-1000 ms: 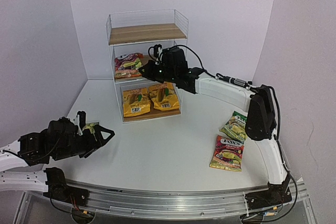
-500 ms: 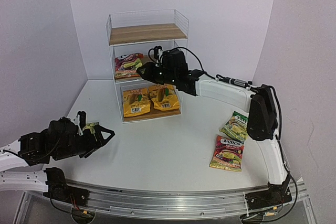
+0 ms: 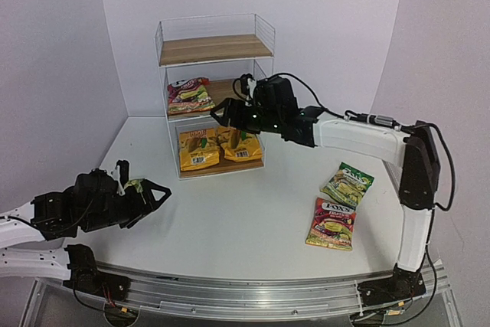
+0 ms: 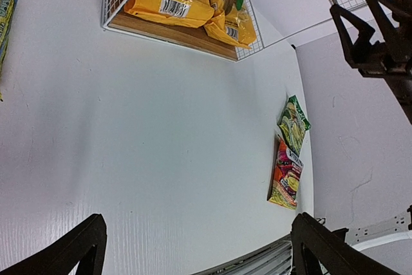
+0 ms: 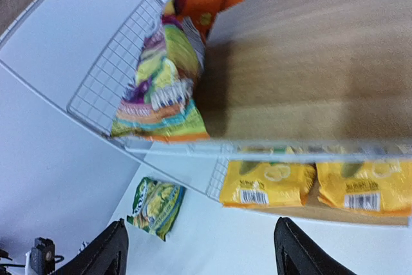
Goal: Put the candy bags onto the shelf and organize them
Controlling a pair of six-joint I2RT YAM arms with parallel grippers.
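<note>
White-wire shelf (image 3: 214, 49) sorts by kind: two yellow bags (image 3: 218, 147) lie side by side on its bottom board, and one red bag (image 3: 188, 96) sits at the middle board's left, seemingly leaving room for its twin. The right arm stretches level to that tier, right gripper (image 3: 220, 110) wide and empty; left gripper (image 4: 196, 249) wide, low over the desk (image 3: 245, 204).

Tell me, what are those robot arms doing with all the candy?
They are stocking the shelf with candy bags. Two yellow bags lie on the bottom board, one red bag on the middle board. The right gripper hangs open and empty before the middle board. The left gripper, also open, hovers near a green bag. A second green bag and a second red bag lie on the table.
</note>
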